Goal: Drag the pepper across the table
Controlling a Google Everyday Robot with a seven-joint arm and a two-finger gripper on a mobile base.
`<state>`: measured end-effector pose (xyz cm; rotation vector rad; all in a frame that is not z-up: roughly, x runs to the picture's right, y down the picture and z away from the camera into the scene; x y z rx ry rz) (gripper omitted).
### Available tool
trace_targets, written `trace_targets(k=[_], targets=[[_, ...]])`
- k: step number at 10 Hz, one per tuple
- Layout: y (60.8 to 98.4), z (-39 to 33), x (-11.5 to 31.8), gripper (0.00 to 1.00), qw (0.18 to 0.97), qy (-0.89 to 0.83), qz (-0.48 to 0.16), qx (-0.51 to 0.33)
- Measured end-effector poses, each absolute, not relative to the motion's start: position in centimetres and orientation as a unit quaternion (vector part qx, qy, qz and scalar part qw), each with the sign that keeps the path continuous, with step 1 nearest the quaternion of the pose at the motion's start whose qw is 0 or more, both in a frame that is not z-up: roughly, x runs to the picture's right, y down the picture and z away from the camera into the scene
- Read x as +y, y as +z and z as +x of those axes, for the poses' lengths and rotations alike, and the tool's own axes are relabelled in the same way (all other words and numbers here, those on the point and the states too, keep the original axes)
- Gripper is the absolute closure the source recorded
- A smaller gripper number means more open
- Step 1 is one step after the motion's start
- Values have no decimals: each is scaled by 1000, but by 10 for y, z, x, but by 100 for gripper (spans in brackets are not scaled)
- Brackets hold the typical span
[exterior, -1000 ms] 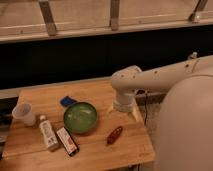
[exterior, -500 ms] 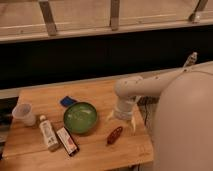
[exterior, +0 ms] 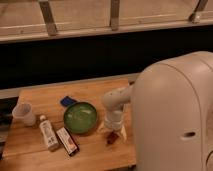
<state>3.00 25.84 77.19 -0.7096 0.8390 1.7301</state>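
The gripper [exterior: 114, 131] is shown lowered directly over the pepper [exterior: 112, 139] on the table [exterior: 95, 156]. A green bowl [exterior: 80, 117] is seen just to its left; a packet [exterior: 67, 141], bottle [exterior: 48, 134] and cup [exterior: 24, 114] are placed farther left.

Red-brown pepper [exterior: 112, 138] on table [exterior: 45, 99] under gripper [exterior: 114, 130]

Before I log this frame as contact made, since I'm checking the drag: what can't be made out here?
All in the camera view:
1. Small dark red-brown chili pepper: partly covered by the gripper directly above it; contact cannot be told.
2. Light wooden table: right side hidden behind the robot's white body.
3. White bottle and flat red-and-dark packet: labels too small to read.
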Motion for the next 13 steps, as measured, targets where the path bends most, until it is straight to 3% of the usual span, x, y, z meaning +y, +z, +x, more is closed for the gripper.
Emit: trace_targets(k=[9,13], targets=[[804,61,253,21,468,778,-263,327],[807,61,263,59,464,779,-271,322]])
